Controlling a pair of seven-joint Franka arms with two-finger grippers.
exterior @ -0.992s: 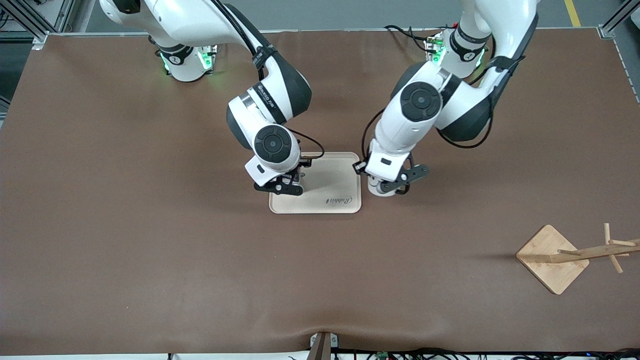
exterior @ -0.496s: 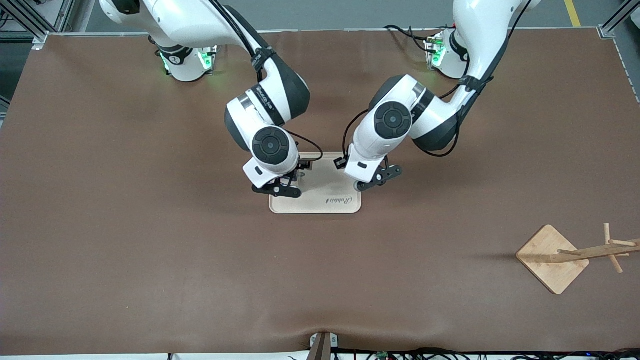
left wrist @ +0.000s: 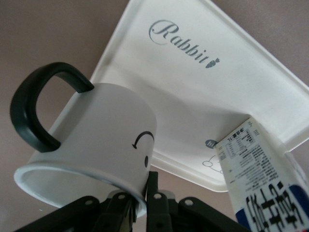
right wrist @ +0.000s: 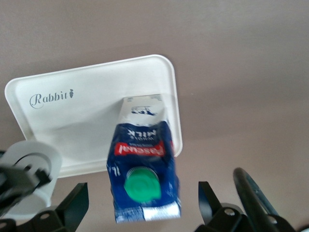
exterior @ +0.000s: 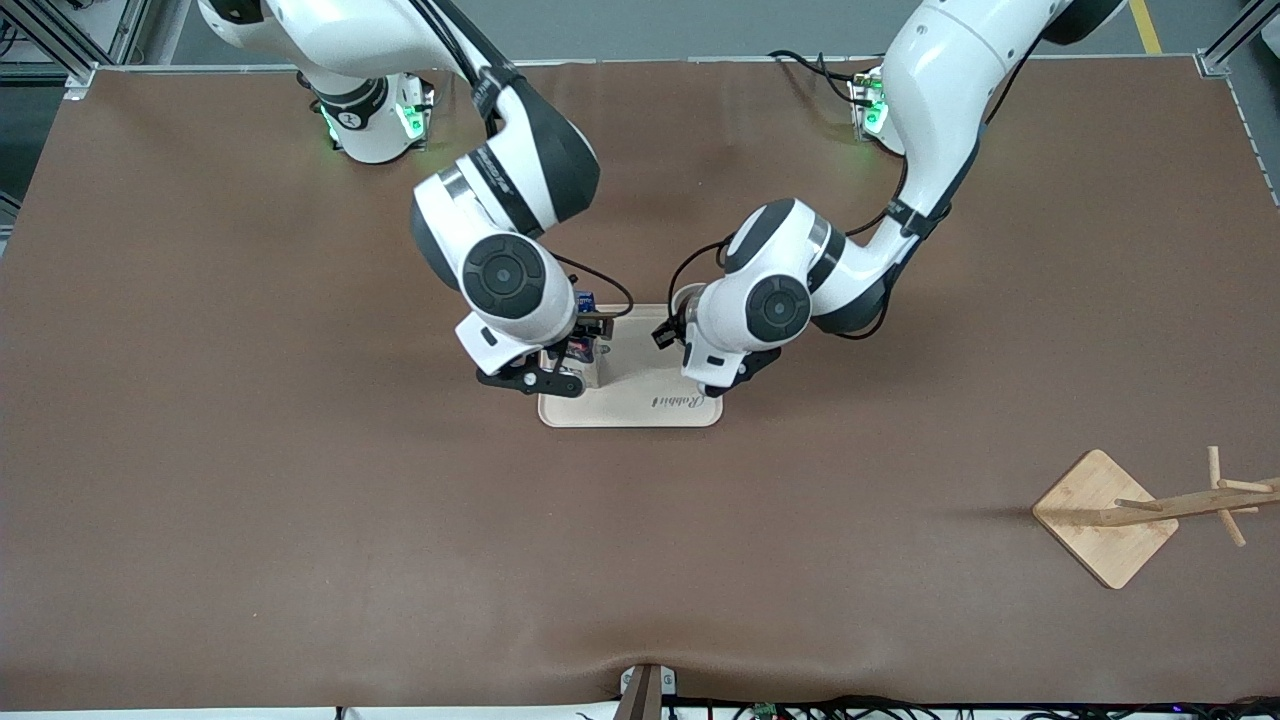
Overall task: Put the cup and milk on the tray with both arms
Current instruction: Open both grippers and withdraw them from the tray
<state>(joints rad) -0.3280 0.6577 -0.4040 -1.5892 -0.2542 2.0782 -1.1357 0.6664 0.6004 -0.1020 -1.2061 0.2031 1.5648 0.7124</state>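
Observation:
The cream tray (exterior: 650, 375) lies mid-table. The blue milk (exterior: 583, 350) stands on its end toward the right arm. In the right wrist view the milk (right wrist: 142, 169) stands on the tray (right wrist: 87, 121), and my right gripper (right wrist: 142, 200) is open above it, fingers clear on both sides. My left gripper (left wrist: 142, 195) is shut on the rim of the white cup (left wrist: 96, 140), holding it tilted over the tray (left wrist: 193, 87) corner toward the left arm. The cup's rim (exterior: 688, 297) peeks out by the left wrist. The milk (left wrist: 260, 183) also shows in the left wrist view.
A diamond-shaped wooden stand base (exterior: 1105, 518) with a pegged pole (exterior: 1190, 503) sits toward the left arm's end, nearer the front camera. Brown matting covers the table around the tray.
My left arm has lowered the cup over the tray's corner. My right arm has drawn back, and the milk now shows standing on the tray.

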